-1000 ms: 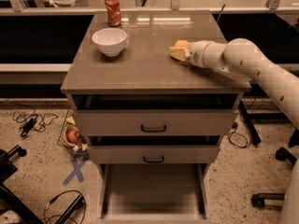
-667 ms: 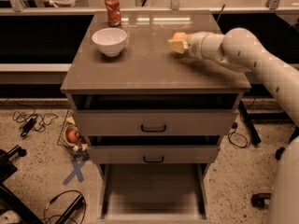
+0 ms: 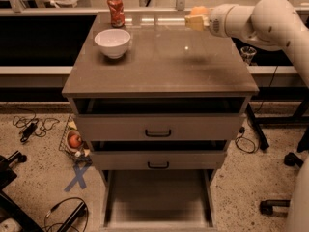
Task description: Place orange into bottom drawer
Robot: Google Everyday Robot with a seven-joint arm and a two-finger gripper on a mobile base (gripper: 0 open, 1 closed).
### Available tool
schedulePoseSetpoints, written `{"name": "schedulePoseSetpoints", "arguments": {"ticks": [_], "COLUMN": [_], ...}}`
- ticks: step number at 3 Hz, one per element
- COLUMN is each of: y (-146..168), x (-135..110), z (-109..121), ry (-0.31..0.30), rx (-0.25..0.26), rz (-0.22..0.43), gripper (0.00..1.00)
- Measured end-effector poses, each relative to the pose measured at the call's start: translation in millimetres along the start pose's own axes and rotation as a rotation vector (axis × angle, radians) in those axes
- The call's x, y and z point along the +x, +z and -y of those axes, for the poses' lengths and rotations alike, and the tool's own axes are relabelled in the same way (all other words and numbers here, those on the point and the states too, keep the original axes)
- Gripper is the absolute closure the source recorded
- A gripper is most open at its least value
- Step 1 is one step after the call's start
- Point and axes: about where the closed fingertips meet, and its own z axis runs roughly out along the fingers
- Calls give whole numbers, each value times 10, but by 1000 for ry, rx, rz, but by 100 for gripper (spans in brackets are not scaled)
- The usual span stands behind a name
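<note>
The orange (image 3: 199,10) is a small round fruit held in my gripper (image 3: 196,18) at the upper right, raised above the back of the cabinet top (image 3: 164,66). The pale fingers (image 3: 195,22) are closed around it, and only its upper part shows. The white arm reaches in from the right. The bottom drawer (image 3: 157,197) is pulled open at the foot of the cabinet, low in the view, and its flat floor is bare. It lies far below and in front of the gripper.
A white bowl (image 3: 112,42) and a red can (image 3: 115,10) stand on the cabinet top at the left. The two upper drawers (image 3: 158,128) stand slightly ajar. A wire basket with a reddish fruit (image 3: 75,140), cables and a blue X (image 3: 77,178) lie on the floor at the left.
My gripper has risen almost straight up off the cabinet top with the orange in it. The bowl, can and drawers have not moved.
</note>
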Motion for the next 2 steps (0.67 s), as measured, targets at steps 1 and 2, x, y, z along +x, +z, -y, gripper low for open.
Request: {"name": "schedulePoseSetpoints", "arguments": {"ticks": [1,2], "y": [-467,-932], "x": [-117,-36], "z": [-176,-504], "ry": [-50,-85], "rx": [-28,-59], "rz": [5,3], "gripper": [100,100]}}
